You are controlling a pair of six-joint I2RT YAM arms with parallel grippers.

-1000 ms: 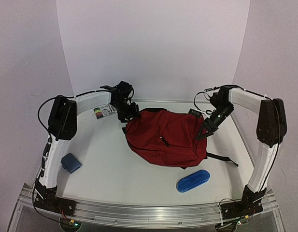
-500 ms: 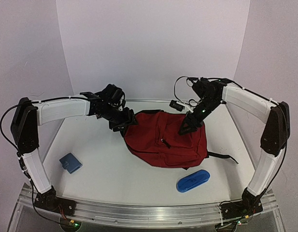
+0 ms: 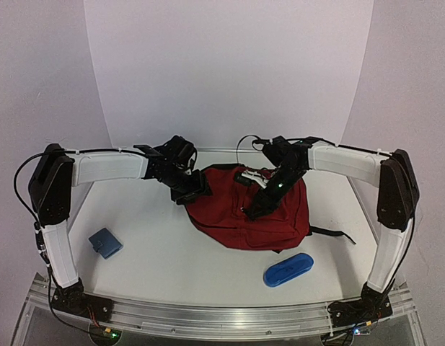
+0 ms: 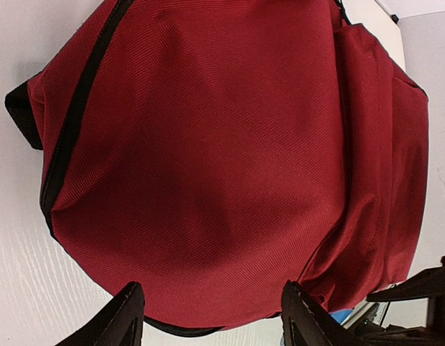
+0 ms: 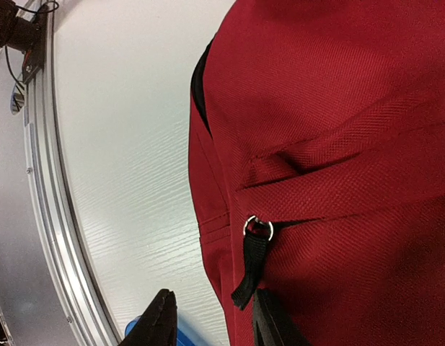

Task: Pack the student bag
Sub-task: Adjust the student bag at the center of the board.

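**Task item.** The dark red soft fabric student bag (image 3: pixel 240 223) lies flat on the white worktop (image 3: pixel 164 252), at centre and slightly toward 1 o'clock in the top view. A black webbing strap (image 3: pixel 336 236) trails from its 4 o'clock corner. The right arm crosses the bag's 12 o'clock edge and hides it. Both wrist views cut the bag off at the frame edges, so its full outline shows only from above.

**Left hand** (image 3: pixel 195 191). It sits at the bag's 10 o'clock edge. In the left wrist view its fingers are spread wide, only the two dark tips (image 4: pixel 128 317) in frame. The bag's rounded edge (image 4: pixel 208 158) lies just beyond them, and nothing is gripped. A black zip band (image 4: pixel 71 130) runs along the bag at 9 o'clock in that view.

**Right hand** (image 3: pixel 250 213). It is over the middle of the bag's front panel. In the right wrist view the fingers stand part-way apart, not pinching. The black fabric zip pull (image 5: pixel 252 263) hangs from its metal ring toward the gap between them. Contact with the fabric cannot be judged.

**Other items.** A blue plastic oblong case (image 3: pixel 288 269) lies at 5 o'clock, near the bag but apart from it. A small blue square pouch (image 3: pixel 105 242) lies at 8 o'clock, well apart from the bag. Its material is too small to make out.
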